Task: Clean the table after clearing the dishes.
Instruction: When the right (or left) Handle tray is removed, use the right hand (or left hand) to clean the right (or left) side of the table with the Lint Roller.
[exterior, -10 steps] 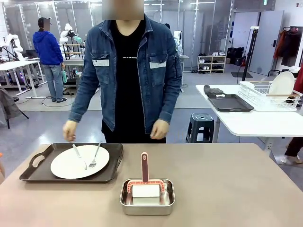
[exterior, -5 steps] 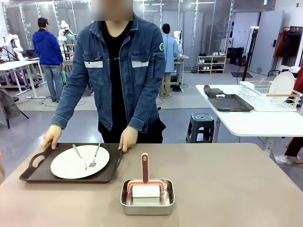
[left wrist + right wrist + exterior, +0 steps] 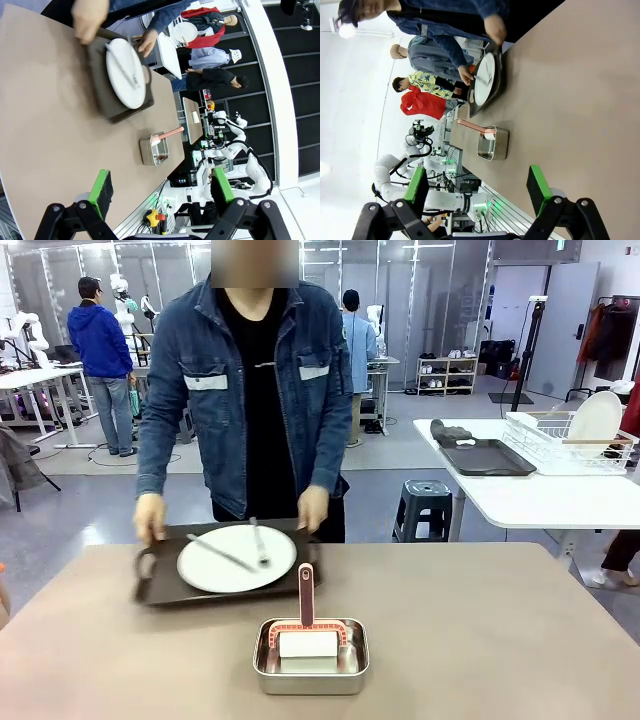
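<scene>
Change: person's hands (image 3: 150, 517) now grip tray (image 3: 160, 585) with plate (image 3: 236, 558) and cutlery (image 3: 222, 553)
- tray shifted from table (image 3: 500, 640) left side toward middle far edge, seemingly lifting off
- steel pan (image 3: 311, 668) with brush (image 3: 305, 592) unmoved
- left gripper (image 3: 161, 189), right gripper (image 3: 476, 183) spread wide, empty
- judgement: clearing underway, wiping not begun

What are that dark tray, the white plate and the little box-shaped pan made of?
Tray: likely plastic or melamine, going by its matte dark brown surface without glare.
Plate: smooth plain white, so ceramic or melamine; the look leaves it open.
Pan: metal, probably stainless steel, going by its silver walls with soft reflections.
</scene>
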Controlling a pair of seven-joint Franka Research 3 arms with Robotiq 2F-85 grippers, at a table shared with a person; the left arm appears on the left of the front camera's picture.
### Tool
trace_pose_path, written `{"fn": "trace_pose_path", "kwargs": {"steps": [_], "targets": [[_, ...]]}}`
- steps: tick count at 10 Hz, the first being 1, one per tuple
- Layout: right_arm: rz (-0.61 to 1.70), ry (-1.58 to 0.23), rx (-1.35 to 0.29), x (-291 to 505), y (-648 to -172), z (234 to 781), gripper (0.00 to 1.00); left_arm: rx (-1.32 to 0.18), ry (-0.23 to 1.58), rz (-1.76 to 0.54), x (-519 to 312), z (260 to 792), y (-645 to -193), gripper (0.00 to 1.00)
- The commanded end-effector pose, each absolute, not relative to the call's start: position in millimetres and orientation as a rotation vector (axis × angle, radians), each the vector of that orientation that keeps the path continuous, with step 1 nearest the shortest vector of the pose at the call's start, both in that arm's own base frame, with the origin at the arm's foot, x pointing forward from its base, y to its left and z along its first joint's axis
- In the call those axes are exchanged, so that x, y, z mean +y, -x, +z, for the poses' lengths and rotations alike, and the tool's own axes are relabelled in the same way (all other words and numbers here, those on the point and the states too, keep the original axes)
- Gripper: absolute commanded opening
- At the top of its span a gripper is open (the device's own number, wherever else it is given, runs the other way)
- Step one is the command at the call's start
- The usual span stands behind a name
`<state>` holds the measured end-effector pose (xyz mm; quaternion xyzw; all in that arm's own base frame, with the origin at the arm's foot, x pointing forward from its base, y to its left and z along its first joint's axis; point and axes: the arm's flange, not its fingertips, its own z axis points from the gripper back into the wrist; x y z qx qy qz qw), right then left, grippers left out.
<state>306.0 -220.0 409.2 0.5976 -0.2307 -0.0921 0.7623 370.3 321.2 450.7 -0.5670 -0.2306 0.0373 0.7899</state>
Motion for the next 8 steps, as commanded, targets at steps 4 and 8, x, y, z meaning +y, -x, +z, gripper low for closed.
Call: {"fn": "trace_pose_path", "kwargs": {"steps": [4, 8], "targets": [[-0.196, -1.305, -0.508, -219.1, -306.8, 411.2, 1.00, -0.500, 1.217, 0.081, 323.2, 452.0, -367.9, 1.00], [-0.196, -1.305, -0.508, -219.1, -306.8, 411.2, 1.00, -0.479, 1.020, -0.293, 259.1, 493.0, -396.2, 1.00]]}}
